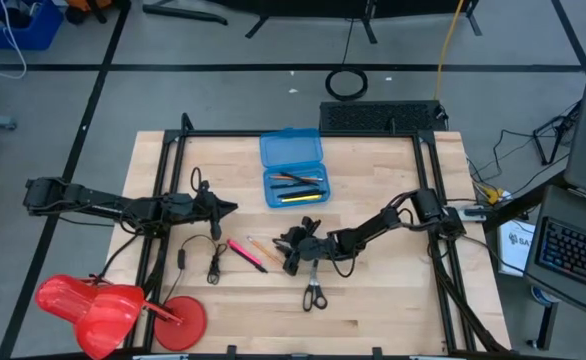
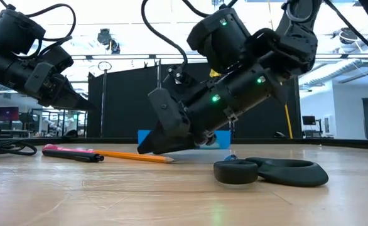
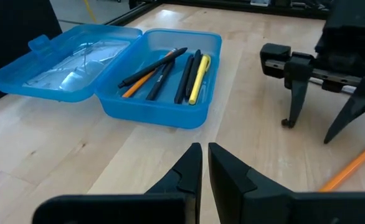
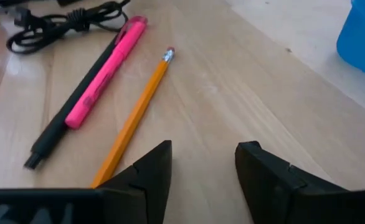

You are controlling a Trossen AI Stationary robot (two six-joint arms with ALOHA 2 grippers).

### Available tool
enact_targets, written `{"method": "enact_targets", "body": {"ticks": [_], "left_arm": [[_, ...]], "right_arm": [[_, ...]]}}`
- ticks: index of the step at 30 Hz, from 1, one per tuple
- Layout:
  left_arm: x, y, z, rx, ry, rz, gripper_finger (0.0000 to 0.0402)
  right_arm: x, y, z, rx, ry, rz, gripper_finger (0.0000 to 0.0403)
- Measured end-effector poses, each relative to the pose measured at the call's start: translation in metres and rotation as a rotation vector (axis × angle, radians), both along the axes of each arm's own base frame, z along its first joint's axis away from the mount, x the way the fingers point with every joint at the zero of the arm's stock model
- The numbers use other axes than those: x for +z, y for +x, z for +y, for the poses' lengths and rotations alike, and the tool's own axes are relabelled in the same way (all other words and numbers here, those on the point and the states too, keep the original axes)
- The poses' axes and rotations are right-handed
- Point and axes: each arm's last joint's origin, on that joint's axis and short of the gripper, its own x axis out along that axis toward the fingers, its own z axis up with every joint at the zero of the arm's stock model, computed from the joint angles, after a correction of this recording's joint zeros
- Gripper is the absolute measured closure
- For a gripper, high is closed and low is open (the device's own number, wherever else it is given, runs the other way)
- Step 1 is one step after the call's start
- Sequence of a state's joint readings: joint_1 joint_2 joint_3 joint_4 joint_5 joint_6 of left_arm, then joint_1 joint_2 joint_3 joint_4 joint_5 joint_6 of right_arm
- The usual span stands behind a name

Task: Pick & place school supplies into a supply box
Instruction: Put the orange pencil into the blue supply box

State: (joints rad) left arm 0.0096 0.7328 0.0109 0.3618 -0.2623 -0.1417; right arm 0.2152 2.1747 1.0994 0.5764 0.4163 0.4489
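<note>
Scissors (image 2: 272, 171) lie nearest us in the low view, lower right, on the bench (image 2: 108, 194). From above, we see the right gripper (image 1: 295, 250) at the centre, its jaws open and empty, beside the orange pencil (image 1: 263, 248). Above it stands the open supply box (image 1: 293, 170). At the left, the left gripper (image 1: 228, 209) hangs with jaws nearly closed, empty.

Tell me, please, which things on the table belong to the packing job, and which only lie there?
Belong to the job:
- blue supply box, open, pens inside
- orange pencil
- pink pen
- black pen
- scissors
- right gripper, jaws open near the pencil

Only lying there:
- black cable
- red objects
</note>
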Motion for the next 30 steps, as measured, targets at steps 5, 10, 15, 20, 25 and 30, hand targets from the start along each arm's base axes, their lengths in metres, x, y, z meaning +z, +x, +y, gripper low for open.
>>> {"method": "enact_targets", "body": {"ticks": [5, 10, 15, 20, 25, 30], "left_arm": [[0.0000, 0.0000, 0.0000, 0.000, 0.000, 0.000, 0.0371], [-0.0001, 0.0000, 0.0000, 0.000, 0.000, 0.001, 0.0371], [0.0000, 0.0000, 0.0000, 0.000, 0.000, 0.000, 0.0371], [0.0000, 0.0000, 0.0000, 0.000, 0.000, 0.000, 0.0371], [0.0000, 0.0000, 0.0000, 0.000, 0.000, 0.000, 0.0371], [0.0000, 0.0000, 0.0000, 0.000, 0.000, 0.000, 0.0371]], "right_arm": [[-0.0055, 0.0008, -0.0040, -0.018, 0.005, 0.004, 0.0249], [-0.0061, 0.0009, -0.0055, -0.018, -0.001, 0.008, 0.0268], [-0.0065, 0.0010, -0.0072, -0.022, -0.001, 0.010, 0.0304], [-0.0071, 0.0007, -0.0076, -0.016, -0.021, 0.019, 0.0352], [-0.0076, 0.0007, -0.0081, -0.010, -0.025, 0.025, 0.0397], [-0.0080, 0.0006, -0.0094, -0.013, -0.027, 0.030, 0.0400]]}}
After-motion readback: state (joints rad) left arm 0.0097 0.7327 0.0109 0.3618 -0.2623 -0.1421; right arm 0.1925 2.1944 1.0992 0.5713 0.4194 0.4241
